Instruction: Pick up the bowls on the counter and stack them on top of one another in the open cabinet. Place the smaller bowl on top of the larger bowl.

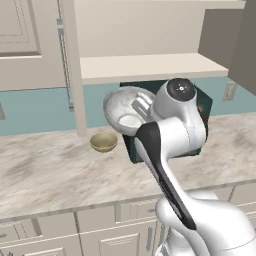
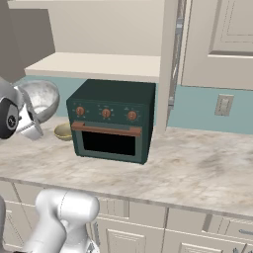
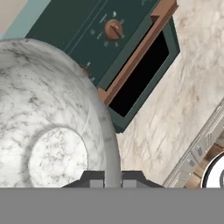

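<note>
Left base view: you see the gripper (image 1: 136,111) clamped on the rim of the larger bowl (image 1: 123,109), which hangs tilted in the air above the counter (image 1: 55,170), in front of the dark green oven (image 1: 204,107) and below the shelf of the open cabinet (image 1: 150,66). The smaller bowl (image 1: 104,141) sits upright on the counter, left of the oven.

Right base view: you see the larger bowl (image 2: 40,99) lifted left of the oven (image 2: 111,121), the gripper (image 2: 29,126) at its lower rim; the smaller bowl (image 2: 63,131) rests on the counter (image 2: 197,165) just beside the oven's left wall.

Hand view: your fingers (image 3: 97,179) pinch the larger bowl's (image 3: 48,118) rim, with the oven (image 3: 127,57) beyond it.
</note>
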Available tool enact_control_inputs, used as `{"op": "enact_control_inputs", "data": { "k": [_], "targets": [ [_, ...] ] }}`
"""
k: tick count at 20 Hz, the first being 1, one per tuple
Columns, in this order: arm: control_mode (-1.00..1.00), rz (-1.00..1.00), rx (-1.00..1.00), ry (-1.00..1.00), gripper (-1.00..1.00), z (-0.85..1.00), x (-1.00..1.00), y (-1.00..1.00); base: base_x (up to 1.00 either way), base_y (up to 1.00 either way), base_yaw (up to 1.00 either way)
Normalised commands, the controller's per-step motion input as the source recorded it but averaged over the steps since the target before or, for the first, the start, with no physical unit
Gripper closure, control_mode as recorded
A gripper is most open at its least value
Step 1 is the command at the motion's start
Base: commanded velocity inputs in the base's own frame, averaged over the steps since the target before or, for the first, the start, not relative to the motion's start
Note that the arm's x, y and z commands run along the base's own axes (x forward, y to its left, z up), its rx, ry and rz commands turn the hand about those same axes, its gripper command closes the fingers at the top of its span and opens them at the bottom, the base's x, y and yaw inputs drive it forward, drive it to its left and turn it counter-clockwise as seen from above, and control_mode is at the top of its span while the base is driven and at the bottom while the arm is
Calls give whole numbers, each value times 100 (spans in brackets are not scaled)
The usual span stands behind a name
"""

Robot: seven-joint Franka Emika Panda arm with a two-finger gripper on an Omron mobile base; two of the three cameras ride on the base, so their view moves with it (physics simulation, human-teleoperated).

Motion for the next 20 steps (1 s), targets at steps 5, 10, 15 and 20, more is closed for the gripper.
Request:
{"op": "enact_control_inputs", "data": {
  "k": [5,10,15,20],
  "targets": [
    [-100,-10,0,-1,100,57,-8,-16,0,0,0],
    [-100,-9,0,-1,100,53,-7,-24,0,0,0],
    [-100,-8,0,0,100,43,-3,-29,0,0,0],
    [-100,-7,1,1,100,39,1,-24,0,0,0]
  ]
}}
